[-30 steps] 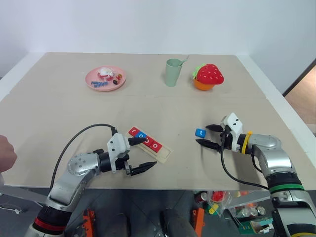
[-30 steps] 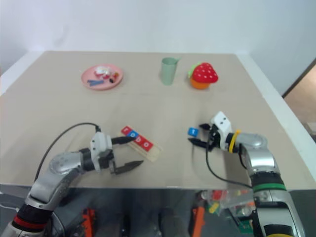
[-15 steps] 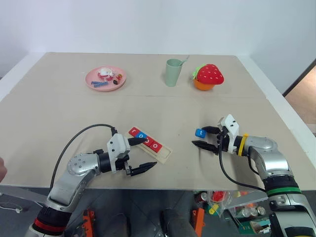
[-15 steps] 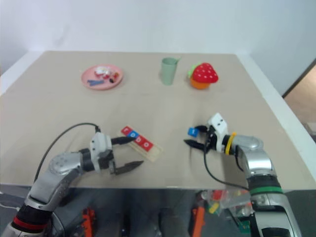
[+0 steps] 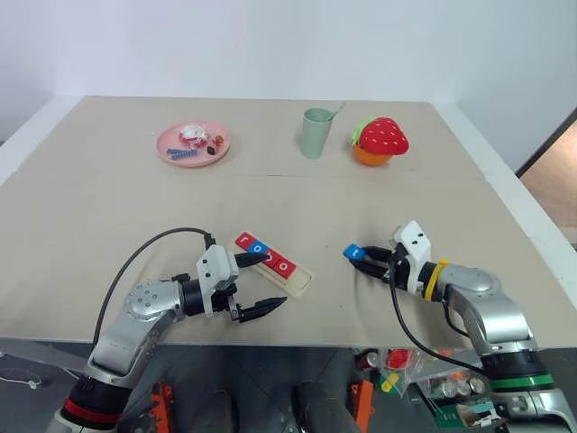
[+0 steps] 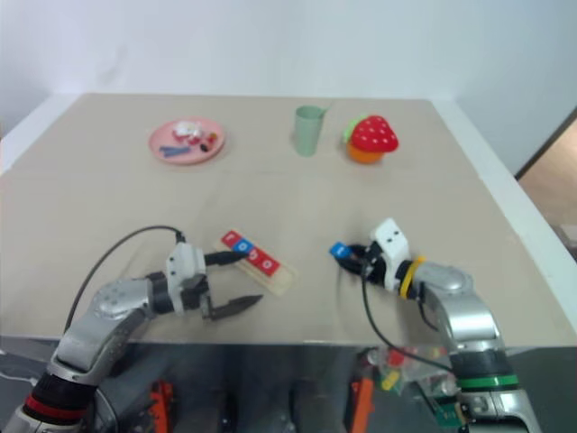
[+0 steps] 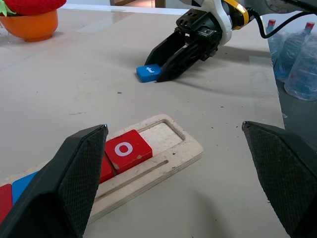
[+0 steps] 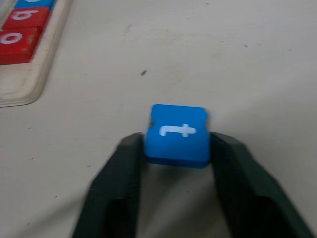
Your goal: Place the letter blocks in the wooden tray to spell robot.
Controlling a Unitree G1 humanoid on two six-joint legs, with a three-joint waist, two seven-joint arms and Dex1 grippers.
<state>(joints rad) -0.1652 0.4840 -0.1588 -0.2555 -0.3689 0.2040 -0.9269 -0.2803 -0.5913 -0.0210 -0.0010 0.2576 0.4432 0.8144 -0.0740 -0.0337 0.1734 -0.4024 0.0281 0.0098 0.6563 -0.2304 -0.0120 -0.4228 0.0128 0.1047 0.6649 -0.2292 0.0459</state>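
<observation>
Beige tabletop before plain white wall

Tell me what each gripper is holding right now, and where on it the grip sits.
The right gripper pinches the blue t block by its two opposite side edges. The left gripper stands open, holding nothing.

The small items on the pink plate are too small to identify, the wooden tray runs off the left wrist view's edge with its first tiles cut off, and the strawberry toy is cropped.
</observation>
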